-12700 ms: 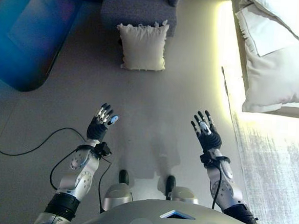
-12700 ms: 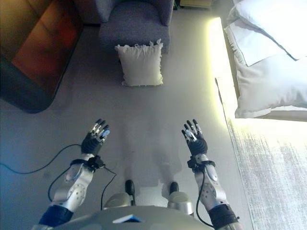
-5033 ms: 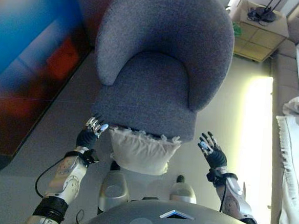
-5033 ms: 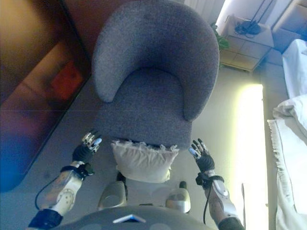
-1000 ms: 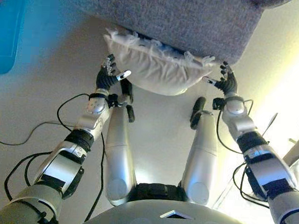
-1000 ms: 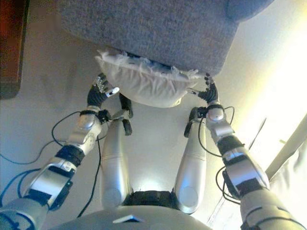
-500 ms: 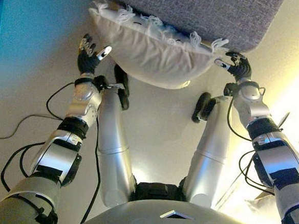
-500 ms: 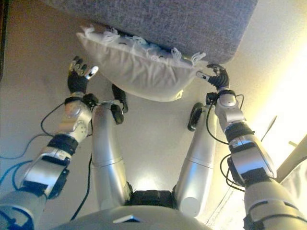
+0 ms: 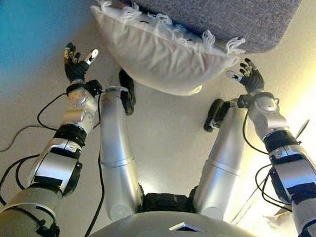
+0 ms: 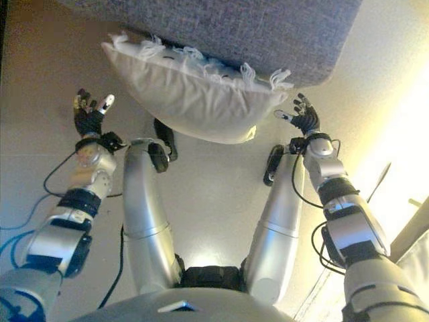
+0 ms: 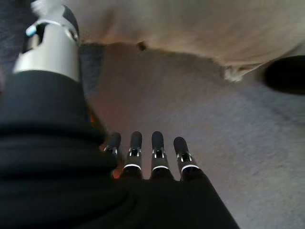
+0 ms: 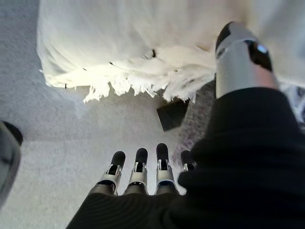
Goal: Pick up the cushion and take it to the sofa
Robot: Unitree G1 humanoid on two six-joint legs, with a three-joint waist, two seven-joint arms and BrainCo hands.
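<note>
Cushion position: the cushion (image 9: 159,56) leans on the floor (image 9: 18,103) against the front of the grey sofa chair (image 9: 208,13), its fringed top edge touching the upholstery and its bulging lower edge nearest the robot.

Left robot hand: the left robot hand (image 9: 75,64) hangs just beside the cushion's left end, apart from it, fingers straight and spread, holding nothing.

Right robot hand: the right robot hand (image 9: 249,77) sits just beside the cushion's right corner, also spread and empty; whether its thumb brushes the fringe is hard to tell.

Reason for the pose: with one palm off each end of the cushion, the robot appears set to squeeze it from both sides, a sensible grip for something wide and soft.

Cushion look: cream-white fabric, plump and pillowy, with a ragged tassel fringe along the edge by the sofa chair; its face is slightly creased.

Likely handling: it should compress under pressure, so the palms probably need to press well in.

Task progress: lifting not yet begun.
</note>
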